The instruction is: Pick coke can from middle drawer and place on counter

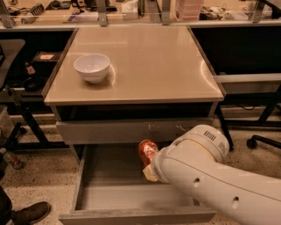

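Observation:
The coke can (pixel 147 150) is small and red and hangs tilted over the back of the open middle drawer (pixel 109 178), a shallow grey tray pulled out at the bottom. My gripper (pixel 149 163) is at the can's lower end, mostly hidden behind my white arm (pixel 210 176), which reaches in from the right. The can rides with the gripper, so it is shut on it. The tan counter (pixel 149 61) is above the can.
A white bowl (pixel 92 67) stands on the counter's left part. A shut grey drawer front with white scratches (pixel 131 130) is just above the can. A cluttered bench (pixel 131 11) runs behind. A shoe (pixel 30 212) and a chair base (pixel 259 141) are on the floor.

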